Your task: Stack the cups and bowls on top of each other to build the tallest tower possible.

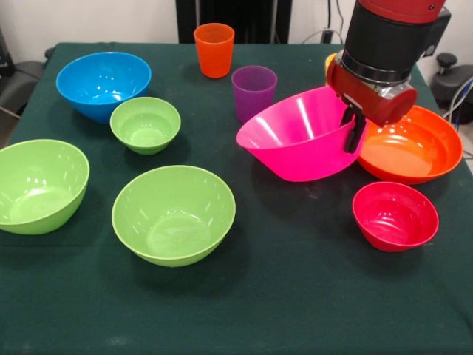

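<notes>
**Pink bowl tilted in the tool's grip**

The tool (353,127) is clamped on the right rim of the large pink bowl (299,137), one dark finger (357,133) showing outside the wall. The bowl is tipped, its mouth turned up and to the left, its right side against the orange bowl (414,144). The small red bowl (395,216) sits just in front of the orange one. The purple cup (253,92) stands just behind the pink bowl, the orange cup (214,49) farther back. On the left of the green table (295,296) lie the blue bowl (103,83) and three lime green bowls: small (145,124), left (38,186) and front (174,214).
</notes>
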`<state>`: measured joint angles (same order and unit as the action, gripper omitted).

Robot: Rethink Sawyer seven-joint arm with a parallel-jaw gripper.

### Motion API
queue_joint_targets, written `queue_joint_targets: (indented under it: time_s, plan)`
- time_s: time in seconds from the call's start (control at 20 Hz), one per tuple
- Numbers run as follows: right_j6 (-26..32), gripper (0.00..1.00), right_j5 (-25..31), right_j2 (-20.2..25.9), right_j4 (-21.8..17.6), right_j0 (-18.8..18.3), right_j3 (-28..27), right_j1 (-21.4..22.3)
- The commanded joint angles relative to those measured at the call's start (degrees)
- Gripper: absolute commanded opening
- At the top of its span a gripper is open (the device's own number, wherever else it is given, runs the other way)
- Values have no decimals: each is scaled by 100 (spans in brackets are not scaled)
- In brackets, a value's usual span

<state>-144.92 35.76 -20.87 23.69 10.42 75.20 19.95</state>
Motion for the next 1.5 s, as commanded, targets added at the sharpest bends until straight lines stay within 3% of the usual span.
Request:
queue_joint_targets:
  time_s: [0.05, 0.25, 1.0, 1.5]
  plan:
    - [-367, 0, 25, 577, -90, -89, 329, 241]
    - [-349, 0, 202, 494, -179, -44, 229, 221]
    - [-351, 0, -109, 488, -214, -64, 323, 251]
    - [-395, 0, 377, 561, -75, -114, 316, 453]
